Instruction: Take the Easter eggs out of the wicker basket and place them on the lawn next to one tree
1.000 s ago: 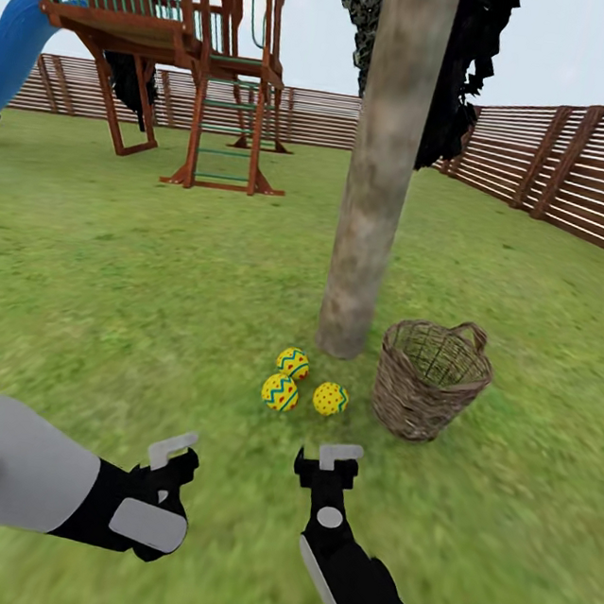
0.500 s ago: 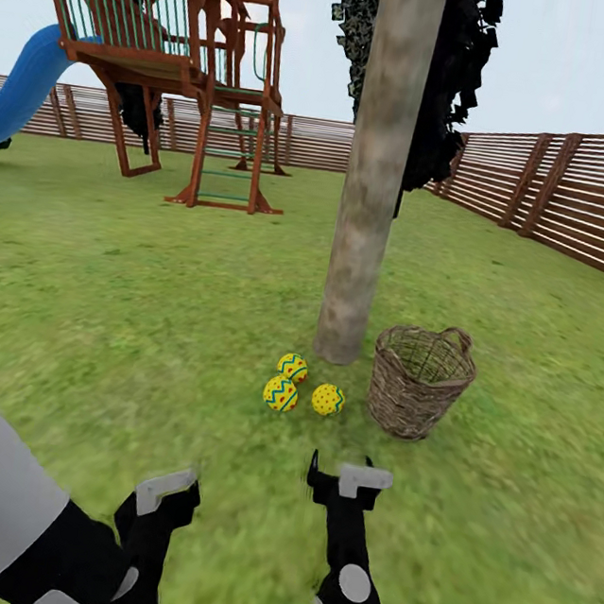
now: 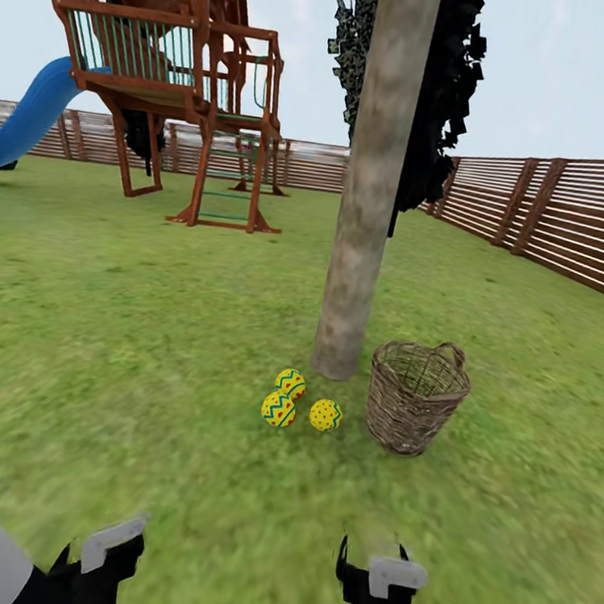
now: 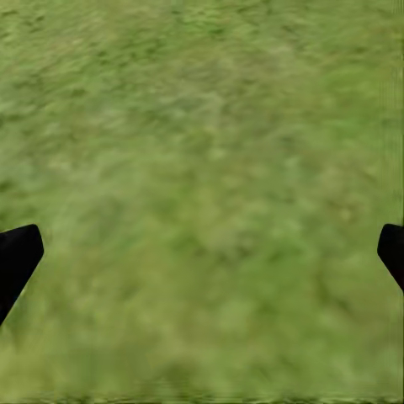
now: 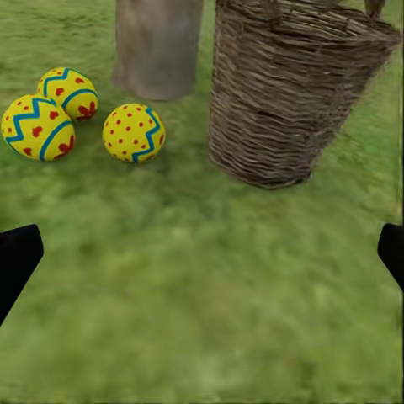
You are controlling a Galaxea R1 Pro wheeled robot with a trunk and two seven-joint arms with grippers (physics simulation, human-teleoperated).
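Observation:
Three yellow Easter eggs (image 3: 290, 383) (image 3: 278, 409) (image 3: 325, 414) lie together on the lawn (image 3: 141, 367) at the foot of the thick grey-brown tree (image 3: 362, 205). The right wrist view shows the same eggs (image 5: 67, 91) (image 5: 37, 128) (image 5: 134, 132) beside the trunk (image 5: 158, 46). The wicker basket (image 3: 416, 396) stands upright just right of them, and no egg is visible inside it (image 5: 295, 93). Both grippers hang low and well short of the eggs: my left gripper (image 3: 102, 557) is open over bare grass, and my right gripper (image 3: 372, 569) is open and empty.
A wooden playset (image 3: 171, 66) with a blue slide (image 3: 26, 118) stands at the back left. The slatted fence (image 3: 561, 217) runs along the back and right side. A tree with near-black foliage (image 3: 445, 83) rises behind the trunk. Open grass lies all around.
The head view has tilted up and drawn back a little. Both arms have sunk toward the bottom edge of the view, away from the eggs. Eggs and basket have stayed put.

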